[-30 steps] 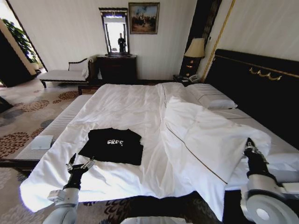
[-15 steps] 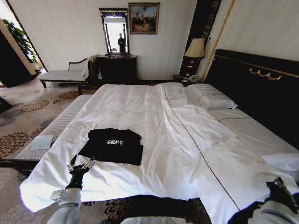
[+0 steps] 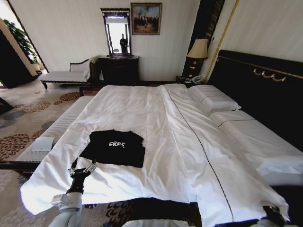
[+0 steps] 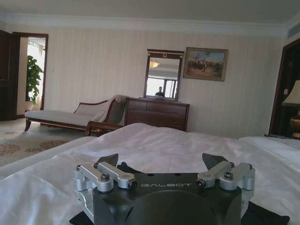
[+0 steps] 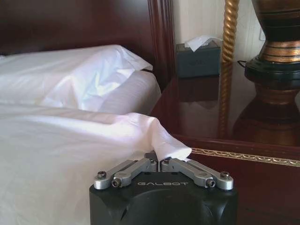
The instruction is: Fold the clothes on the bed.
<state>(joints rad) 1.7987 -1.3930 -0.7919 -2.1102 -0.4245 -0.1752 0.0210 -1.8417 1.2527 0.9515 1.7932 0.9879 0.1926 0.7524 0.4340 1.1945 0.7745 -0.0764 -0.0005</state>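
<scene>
- The black T-shirt [image 3: 113, 147] lies flat on the bed [image 3: 142, 109], in the lower left of the head view, already partly folded.
- The left gripper [image 3: 80, 170] hovers just below the shirt's near edge, fingers spread apart.
- The right gripper [image 5: 158, 159], at the lower right corner of the head view, is pinched together on a corner of the white duvet [image 5: 56, 140].
- The shirt looks light, soft and limp; a hem or a corner seems best for gripping.

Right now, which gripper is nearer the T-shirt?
Left. The left gripper hovers open just short of the T-shirt's near edge; the right gripper is far across the bed, shut on the duvet corner.
</scene>
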